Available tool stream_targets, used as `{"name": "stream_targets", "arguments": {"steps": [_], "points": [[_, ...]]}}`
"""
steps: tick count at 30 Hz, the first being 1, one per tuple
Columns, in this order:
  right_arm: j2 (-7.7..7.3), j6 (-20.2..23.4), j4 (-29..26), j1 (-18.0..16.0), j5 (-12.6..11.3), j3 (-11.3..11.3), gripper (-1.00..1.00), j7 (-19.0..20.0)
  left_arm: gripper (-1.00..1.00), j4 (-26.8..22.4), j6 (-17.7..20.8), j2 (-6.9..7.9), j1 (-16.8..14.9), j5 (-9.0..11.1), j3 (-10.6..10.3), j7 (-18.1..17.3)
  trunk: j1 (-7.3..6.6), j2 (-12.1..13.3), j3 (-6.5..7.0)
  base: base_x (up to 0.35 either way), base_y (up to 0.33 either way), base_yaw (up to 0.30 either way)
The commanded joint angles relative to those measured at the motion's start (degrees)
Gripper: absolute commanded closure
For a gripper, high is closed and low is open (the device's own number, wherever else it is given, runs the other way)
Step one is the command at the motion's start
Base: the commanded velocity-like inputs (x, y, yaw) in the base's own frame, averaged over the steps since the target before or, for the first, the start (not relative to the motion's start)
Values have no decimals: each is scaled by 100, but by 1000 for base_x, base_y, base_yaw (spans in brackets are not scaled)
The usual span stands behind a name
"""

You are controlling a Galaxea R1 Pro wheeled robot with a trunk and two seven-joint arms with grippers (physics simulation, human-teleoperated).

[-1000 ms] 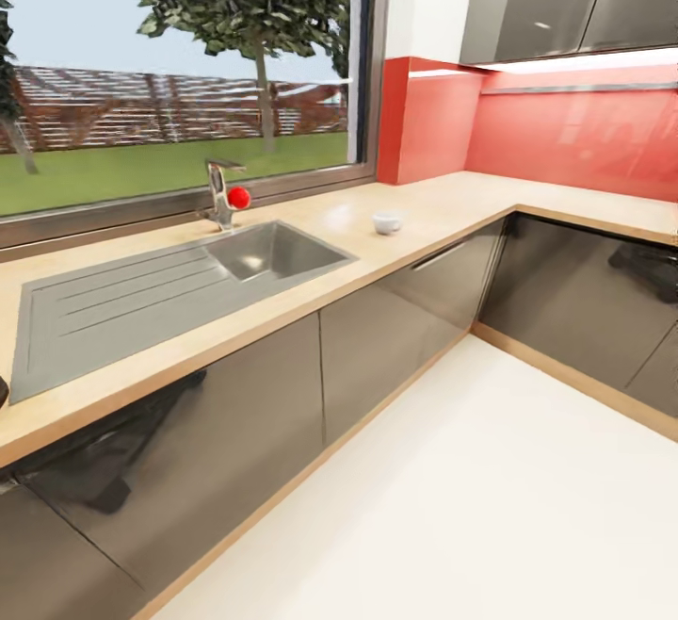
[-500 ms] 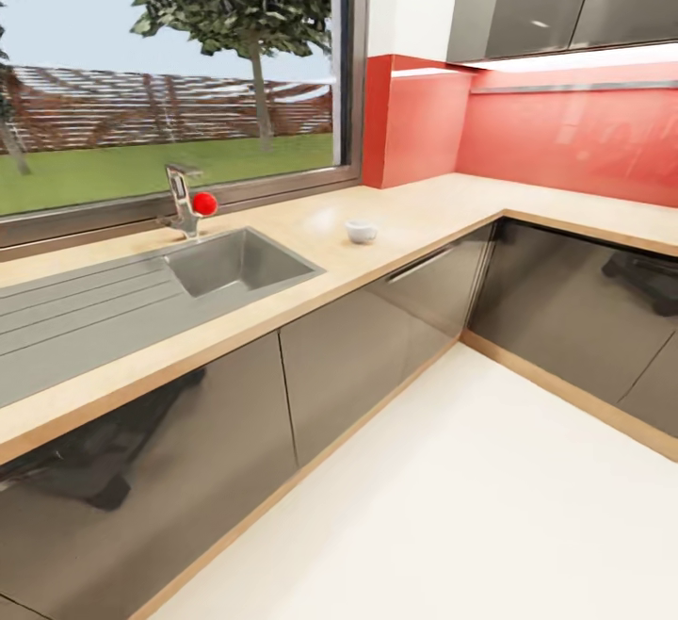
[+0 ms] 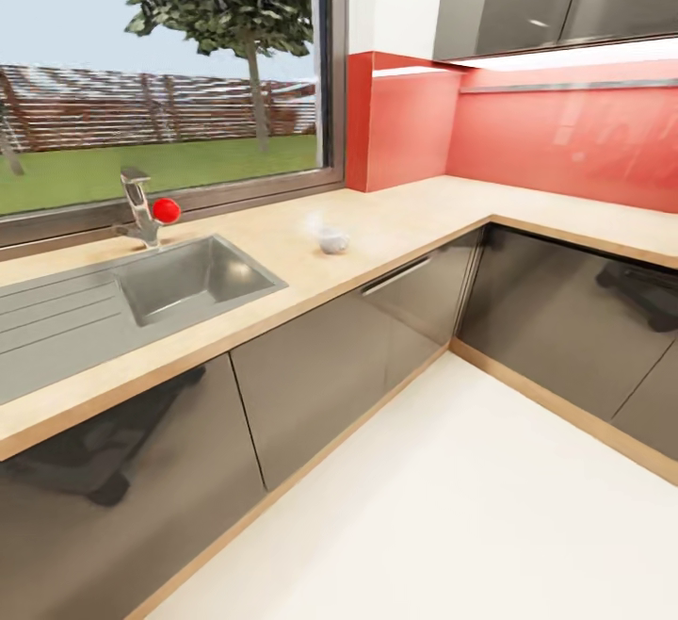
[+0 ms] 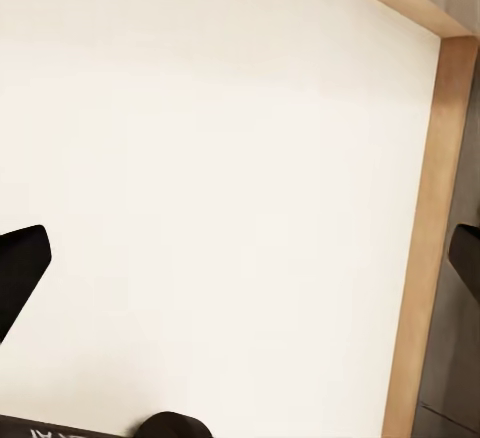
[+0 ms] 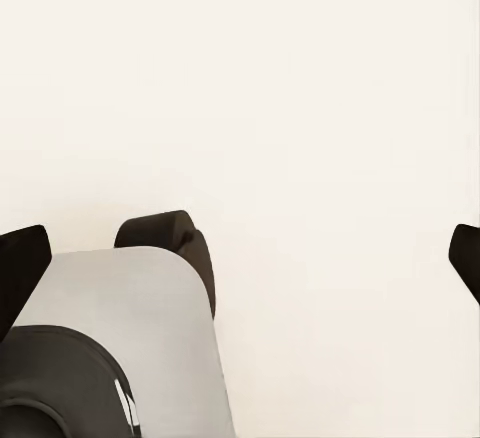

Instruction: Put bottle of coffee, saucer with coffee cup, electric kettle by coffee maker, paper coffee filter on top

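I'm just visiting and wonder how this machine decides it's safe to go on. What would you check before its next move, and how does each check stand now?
1. Coffee cup located: ok, a small white cup on the countertop, right of the sink.
2. Cup on a saucer: not ok, there is no saucer under it.
3. Left end effector free: ok, fingers apart, nothing between them, floor below.
4. Right end effector free: ok, fingers apart, nothing held.
5. Path to the counter: ok, the floor ahead looks bare.
6. Coffee maker located: not ok, none on the visible countertop.
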Motion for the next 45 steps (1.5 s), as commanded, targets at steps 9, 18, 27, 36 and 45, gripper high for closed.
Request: {"name": "stream_targets", "arguments": {"steps": [9,18,27,36,45], "points": [[2,-4,8,-4,-20,-47,-100,56,-100,-4,41,3,-3,60,-42,-20,1,-2,-5,190,-265,0],[2,-4,7,-4,-20,-45,-100,50,-100,1,39,3,-3,60,-44,-20,1,-2,-5,187,-265,0],[2,-4,9,-4,-20,-47,-100,48,-100,0,41,3,-3,60,-44,-20,1,-2,-5,172,-266,0],[2,-8,7,-4,-19,-35,-100,48,-100,-1,41,3,-3,60,-44,-20,1,-2,-5,154,-270,0],[2,-12,7,-4,-15,-23,-100,48,-100,0,39,3,-3,60,-44,-20,1,-2,-5,126,-281,43]]}}
